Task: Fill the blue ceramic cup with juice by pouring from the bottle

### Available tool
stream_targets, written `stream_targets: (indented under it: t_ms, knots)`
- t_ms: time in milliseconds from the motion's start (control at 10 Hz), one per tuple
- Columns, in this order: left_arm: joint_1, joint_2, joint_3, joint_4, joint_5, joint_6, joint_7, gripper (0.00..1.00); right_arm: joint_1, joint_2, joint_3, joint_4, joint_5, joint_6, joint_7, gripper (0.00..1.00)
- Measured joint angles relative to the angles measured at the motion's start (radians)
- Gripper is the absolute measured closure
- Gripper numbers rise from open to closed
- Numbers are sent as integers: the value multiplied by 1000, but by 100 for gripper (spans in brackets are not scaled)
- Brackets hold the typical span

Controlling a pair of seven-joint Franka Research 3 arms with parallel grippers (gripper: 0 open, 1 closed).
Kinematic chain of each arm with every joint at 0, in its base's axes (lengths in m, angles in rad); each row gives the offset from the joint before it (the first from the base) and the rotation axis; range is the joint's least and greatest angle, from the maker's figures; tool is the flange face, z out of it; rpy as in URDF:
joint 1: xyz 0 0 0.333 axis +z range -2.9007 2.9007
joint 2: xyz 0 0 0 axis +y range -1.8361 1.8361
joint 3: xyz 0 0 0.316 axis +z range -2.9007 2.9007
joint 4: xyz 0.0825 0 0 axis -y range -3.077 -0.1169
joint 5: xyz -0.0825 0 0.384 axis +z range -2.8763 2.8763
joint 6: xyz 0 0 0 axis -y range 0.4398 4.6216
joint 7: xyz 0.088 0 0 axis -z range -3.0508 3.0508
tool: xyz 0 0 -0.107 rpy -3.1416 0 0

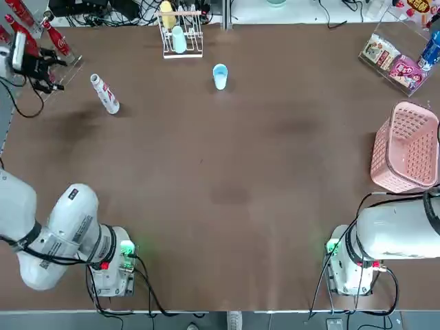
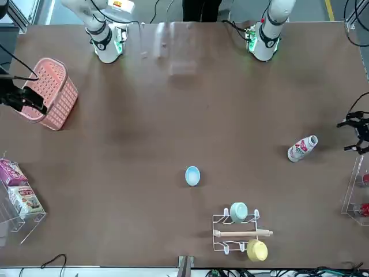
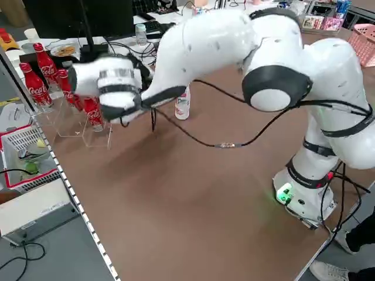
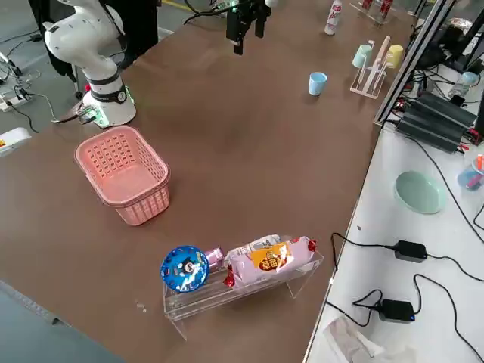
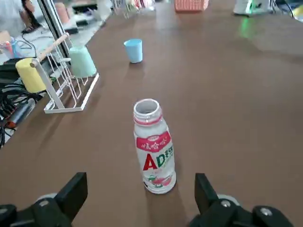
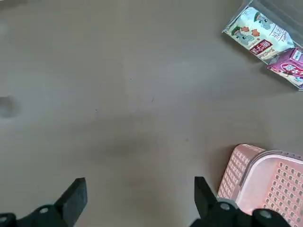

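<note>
The bottle [image 5: 153, 147] is standing upright on the table [image 1: 227, 179] with its mouth uncapped, well out toward ten o'clock in the overhead view. The blue cup [image 1: 220, 75] is standing upright too, toward twelve o'clock near the far edge, well apart from the bottle and just to the three o'clock side of the wire rack [image 1: 180, 34] holding a green and a yellow cup.

The left gripper [image 5: 140, 191] is hovering near the bottle, on its nine o'clock side in the overhead view, with its fingers spread wide and nothing between them. In the wrist view the bottle is sitting in line with the gap but beyond the fingertips, so nothing is gripping it. The right gripper [image 6: 139, 201] is hanging above bare table close to the pink basket [image 1: 405, 146], toward three o'clock, its fingers also wide apart and carrying nothing.

Whether juice is sitting in the cup cannot be told; its inside is too small to read in any view. So the scene is fitting two stages: the left arm closing in to take the bottle for pouring, or the left arm backing off after setting the bottle down with the pour over. What is plain is that no pouring is happening now, with bottle and cup both resting on the table and far from each other.
</note>
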Motion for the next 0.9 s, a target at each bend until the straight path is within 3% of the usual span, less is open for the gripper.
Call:
stream_targets:
  t_ms: [400, 900]
  knots:
    - [-67, -206, -29, 20, 130, 32, -227, 0, 0, -4, 5, 0, 0, 10, 0, 0]
    - [-387, -416, -39, -23, 311, 209, -870, 0, 0, -4, 4, 0, 0, 9, 0, 0]
